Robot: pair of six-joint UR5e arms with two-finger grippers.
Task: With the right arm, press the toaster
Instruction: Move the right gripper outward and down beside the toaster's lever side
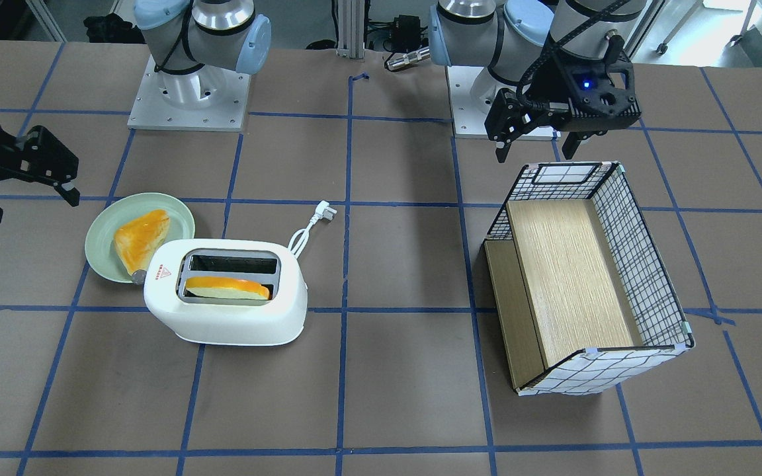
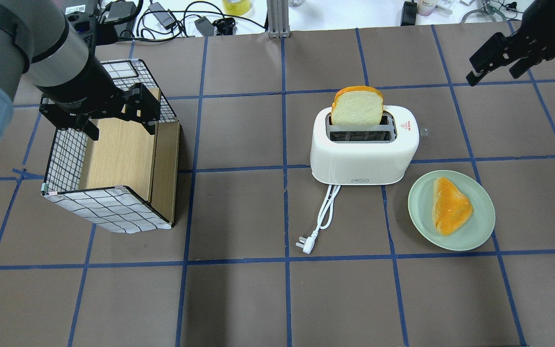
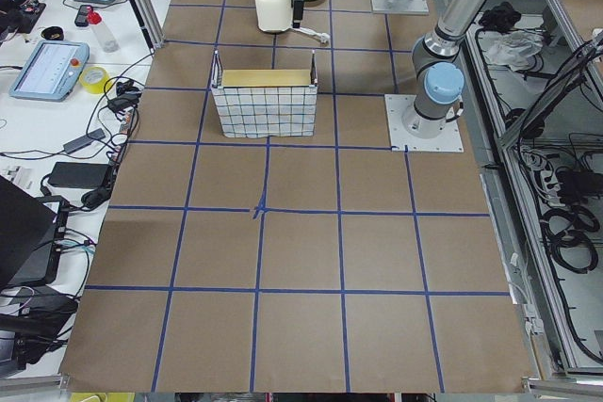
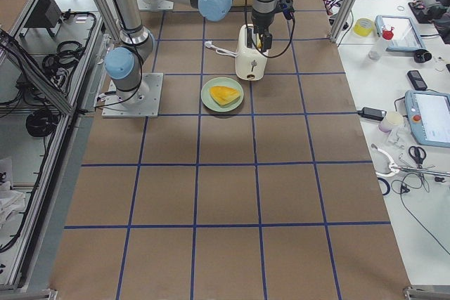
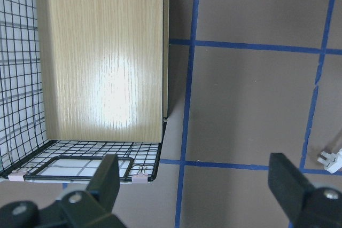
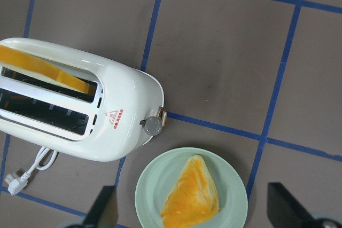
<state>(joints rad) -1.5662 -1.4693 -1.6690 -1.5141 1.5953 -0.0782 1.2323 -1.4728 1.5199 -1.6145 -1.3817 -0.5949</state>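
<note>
Progress toward the press looked close to nil: the rounded white plastic two-slot toaster [image 2: 364, 149] sat on the brown paper-covered counter [image 2: 258, 299] with its white cord and plug [image 2: 328, 207] trailing toward the robot. A pale slice of bread with an orange crust [image 2: 357, 107] stood tall out of one slot, which suggested the carriage had not been pushed down. The right arm's black pincer [image 2: 493, 71] hung in the air well apart from the toaster, out beyond the end that carries the small grey round lever knob [image 6: 153, 125]. Its fingers were spread wide and held nothing (the wrist camera showed one at each lower corner, with the knob far off between them). Just beside that end lay a pale green round plate [image 2: 484, 226] with an orange triangular pastry [image 2: 451, 205] on it. Across the counter the left arm's black pincer [image 2: 121, 126] hovered over the black wire-grid basket with a wooden liner [image 2: 65, 159], likewise released and empty. By my reckoning the whole job remained: bringing the right pincer in above the knob, probably closing the fingers to make a firmer tip, and driving the lever down. The plate sat near the knob, so the descent would want care.
</note>
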